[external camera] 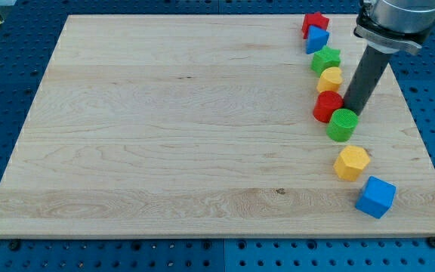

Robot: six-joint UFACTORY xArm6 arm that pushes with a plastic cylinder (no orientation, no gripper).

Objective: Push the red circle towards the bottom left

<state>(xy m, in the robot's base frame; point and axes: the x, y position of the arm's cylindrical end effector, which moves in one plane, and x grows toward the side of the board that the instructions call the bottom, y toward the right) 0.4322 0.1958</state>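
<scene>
**Tip set beside the red circle, push not yet showing**

Along the right side of the pale wooden board (165, 136), seen from the one camera view, a loose column of small plastic blocks runs from the view's top to its bottom: a red star-shaped block (315, 23), a blue block of unclear shape (317, 40) just below it, a green star-shaped block (326, 58), a yellow rounded block (330, 78), the red circle (326, 106), a green ribbed cylinder (343, 125), a yellow hexagonal block (351, 163) and a blue cube (375, 197) nearest the bottom edge.

The red circle sits mid-column, touching or just beside the yellow rounded block above it and the green cylinder at its lower right. It lies far from the board's bottom left corner, so I judge the task barely begun: nearly the whole travel across the board is left.

My tip (350, 112) comes down on the view's right of the red circle, just above the green cylinder; its very end is partly hidden behind that cylinder, and I cannot tell whether it touches either block. There are no jaws on this rig, only the dark rod, so nothing is held or clamped.
</scene>
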